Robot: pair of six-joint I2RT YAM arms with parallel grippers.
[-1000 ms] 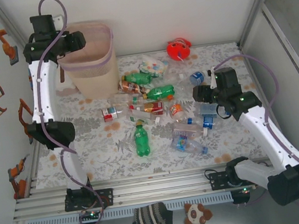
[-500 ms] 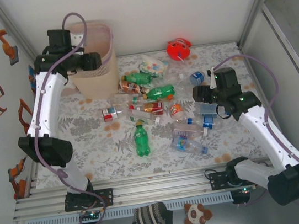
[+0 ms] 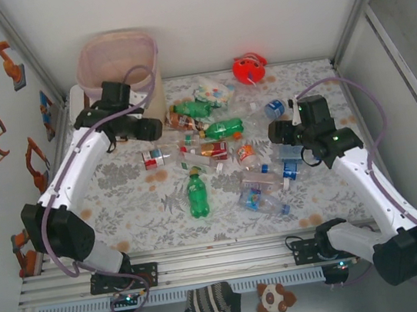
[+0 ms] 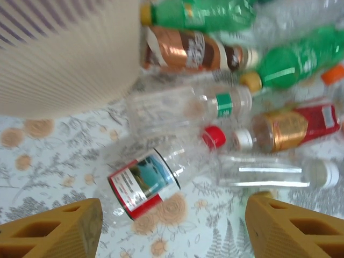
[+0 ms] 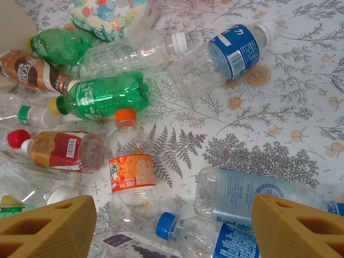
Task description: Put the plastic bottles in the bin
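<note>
One bin (image 3: 113, 57), three green bottles (image 3: 197, 196), roughly a dozen other bottles (image 3: 264, 204) on surface (image 3: 139, 212). Left gripper (image 4: 172, 217) and right gripper (image 5: 172, 226): both part open, empty.

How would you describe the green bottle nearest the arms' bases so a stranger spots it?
From the pink bin at far left, look right to the bottle heap. On its near edge lies the green bottle, yellow cap pointing away; the other green bottles lie crosswise farther back.
</note>
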